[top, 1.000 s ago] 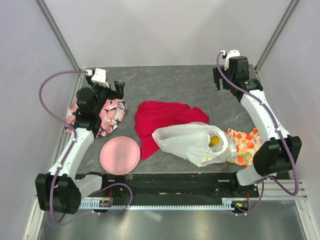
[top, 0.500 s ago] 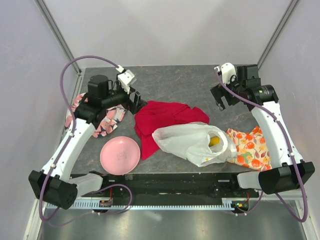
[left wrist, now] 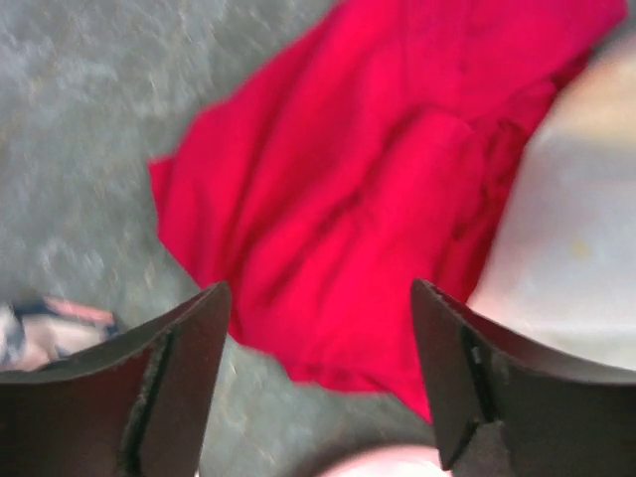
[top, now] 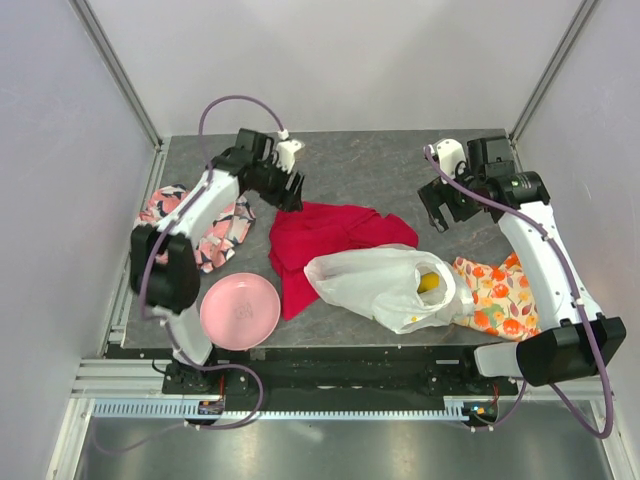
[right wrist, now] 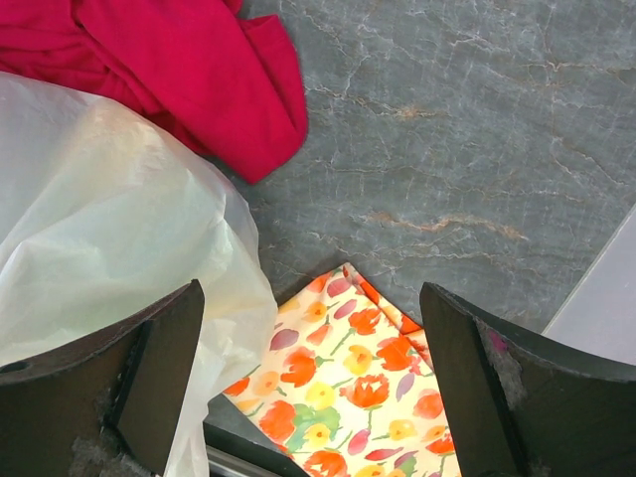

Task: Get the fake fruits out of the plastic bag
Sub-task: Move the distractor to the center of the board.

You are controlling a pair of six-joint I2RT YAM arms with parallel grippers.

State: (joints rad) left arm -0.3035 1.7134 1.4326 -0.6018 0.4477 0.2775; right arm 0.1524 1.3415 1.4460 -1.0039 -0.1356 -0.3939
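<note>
Aloft, left hand (left wrist: 318,293) seemingly agape.

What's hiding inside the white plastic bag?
One yellow plastic fruit peeks from the mouth of the crinkly white plastic bag. Anything deeper is covered by the cloudy plastic.

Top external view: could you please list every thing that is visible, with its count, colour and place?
plastic bag: one, translucent white, near centre-right, overlapping both cloths beside it
fake fruit: one visible, yellow, inside the bag's mouth
red cloth: one, red, centre, crumpled
plate: one, pink, near left
floral cloth: one, pink and white, left side
printed cloth: one, orange, near right
table: one, grey marbled
left gripper: open, above the red cloth
right gripper: open, above the bag's far side
</note>
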